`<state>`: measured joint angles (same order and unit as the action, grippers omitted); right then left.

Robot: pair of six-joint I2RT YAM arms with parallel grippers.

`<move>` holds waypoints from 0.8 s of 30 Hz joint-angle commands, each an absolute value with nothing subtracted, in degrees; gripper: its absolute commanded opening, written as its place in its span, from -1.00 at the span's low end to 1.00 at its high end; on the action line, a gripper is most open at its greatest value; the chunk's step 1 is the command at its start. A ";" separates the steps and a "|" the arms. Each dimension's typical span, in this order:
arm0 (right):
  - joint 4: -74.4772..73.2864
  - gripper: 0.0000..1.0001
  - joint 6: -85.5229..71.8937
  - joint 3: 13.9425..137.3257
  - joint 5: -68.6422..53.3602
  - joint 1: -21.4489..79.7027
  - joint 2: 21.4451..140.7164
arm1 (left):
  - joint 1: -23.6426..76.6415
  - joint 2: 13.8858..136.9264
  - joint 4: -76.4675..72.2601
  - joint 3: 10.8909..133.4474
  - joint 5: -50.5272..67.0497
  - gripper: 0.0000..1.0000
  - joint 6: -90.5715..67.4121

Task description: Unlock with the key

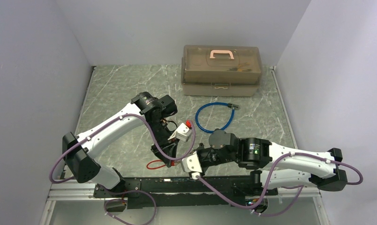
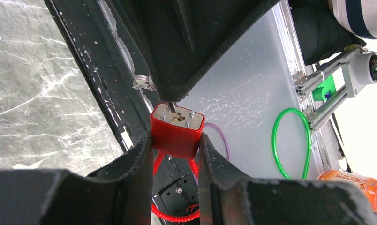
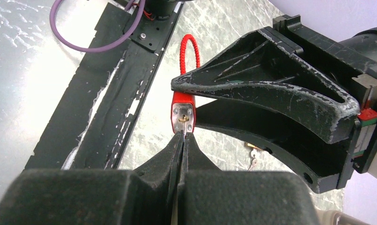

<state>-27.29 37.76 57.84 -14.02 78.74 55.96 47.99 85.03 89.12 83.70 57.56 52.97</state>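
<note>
A small red padlock (image 2: 176, 133) with a red coiled cable shackle (image 2: 175, 213) sits between the pads of my left gripper (image 2: 175, 140), which is shut on its sides with the silver keyhole face turned outward. My right gripper (image 3: 183, 138) is shut on a thin silver key (image 3: 183, 132). The key's blade meets the keyhole on the padlock (image 3: 182, 115). In the top view both grippers meet near the table's front edge, left gripper (image 1: 171, 157) against right gripper (image 1: 190, 163), with the red cable (image 1: 154, 165) looping out to the left. The padlock body is partly hidden there.
A brown tackle box (image 1: 221, 70) with a pink handle stands at the back. A blue cable loop (image 1: 214, 117) lies mid-table. Spare keys (image 3: 254, 157) are off to the side of the padlock. The black base rail (image 1: 186, 185) runs along the front. A green loop (image 2: 292, 140) and orange can (image 2: 353, 185) lie off-table.
</note>
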 commanded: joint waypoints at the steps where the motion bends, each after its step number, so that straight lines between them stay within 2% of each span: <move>1: -25.80 -1.00 38.49 60.59 -14.81 78.89 56.51 | 48.10 84.70 90.28 85.87 59.59 -1.00 52.81; 24: -25.53 -1.00 39.88 59.99 -10.75 79.55 57.81 | 48.28 85.24 90.24 87.33 59.81 -1.00 50.73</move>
